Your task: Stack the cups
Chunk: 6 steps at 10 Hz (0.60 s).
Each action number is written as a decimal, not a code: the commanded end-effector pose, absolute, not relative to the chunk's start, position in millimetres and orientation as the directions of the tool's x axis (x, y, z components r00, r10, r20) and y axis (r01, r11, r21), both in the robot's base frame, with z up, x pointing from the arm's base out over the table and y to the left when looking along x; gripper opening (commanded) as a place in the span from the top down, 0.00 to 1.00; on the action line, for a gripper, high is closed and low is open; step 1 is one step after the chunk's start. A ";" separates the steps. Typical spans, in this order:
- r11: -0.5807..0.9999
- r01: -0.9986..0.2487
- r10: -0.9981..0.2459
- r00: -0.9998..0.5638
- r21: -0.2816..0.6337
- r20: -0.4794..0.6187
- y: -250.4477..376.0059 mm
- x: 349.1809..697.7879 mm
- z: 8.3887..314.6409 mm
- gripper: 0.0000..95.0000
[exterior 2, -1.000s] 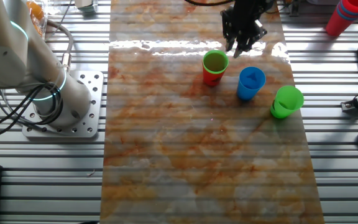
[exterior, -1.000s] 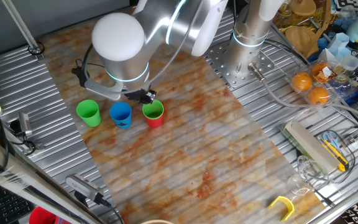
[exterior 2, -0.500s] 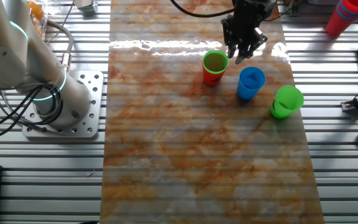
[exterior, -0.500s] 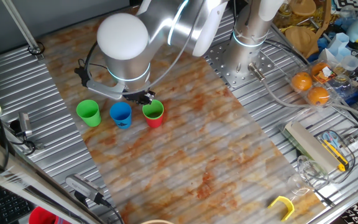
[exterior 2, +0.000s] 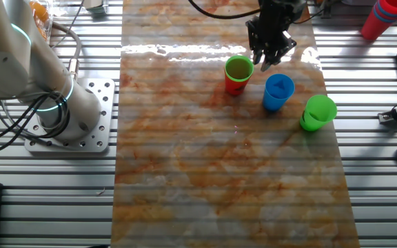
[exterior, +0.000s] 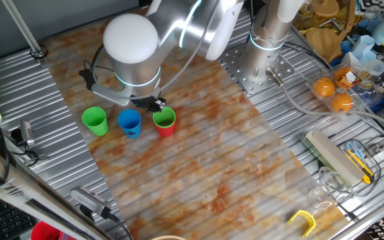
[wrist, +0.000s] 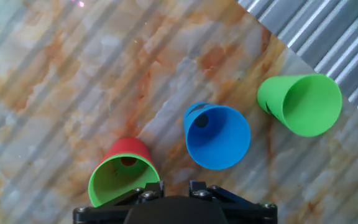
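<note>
Three cups stand in a row on the marbled mat (exterior: 199, 153). A lone green cup (exterior: 95, 121) (exterior 2: 318, 112) (wrist: 303, 102) is at one end and a blue cup (exterior: 130, 123) (exterior 2: 279, 91) (wrist: 217, 137) is in the middle. At the other end is a red cup (exterior: 165, 129) (exterior 2: 234, 87) (wrist: 128, 149) with a second green cup (exterior: 165, 117) (exterior 2: 238, 69) (wrist: 118, 182) nested inside. My gripper (exterior: 153, 103) (exterior 2: 267, 58) (wrist: 174, 186) hovers just above the gap between the red and blue cups. It is nearly closed and empty.
The robot base (exterior 2: 67, 117) stands on the metal table beside the mat. Clear containers with oranges (exterior: 332, 87) and clutter sit at the far right. A stack of red cups (exterior 2: 384, 17) is off the mat. A yellow object (exterior: 303, 220) and a boxed tool (exterior: 342, 157) lie near the table's edge.
My gripper has shifted a little toward the blue cup and slightly lower, then held still. The cups have not moved.
</note>
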State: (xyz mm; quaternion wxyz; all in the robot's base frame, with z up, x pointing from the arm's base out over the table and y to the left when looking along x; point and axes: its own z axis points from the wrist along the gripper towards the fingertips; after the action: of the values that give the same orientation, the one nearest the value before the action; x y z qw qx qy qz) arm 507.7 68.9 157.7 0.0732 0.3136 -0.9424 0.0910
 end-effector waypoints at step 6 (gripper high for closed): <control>0.811 -0.578 -0.545 -0.801 -0.086 0.248 61.5 519.4 151.2 0.80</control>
State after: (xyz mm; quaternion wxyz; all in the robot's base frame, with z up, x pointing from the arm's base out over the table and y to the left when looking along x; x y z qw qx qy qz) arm 515.9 63.1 153.4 0.1348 0.2664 -0.9514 0.0756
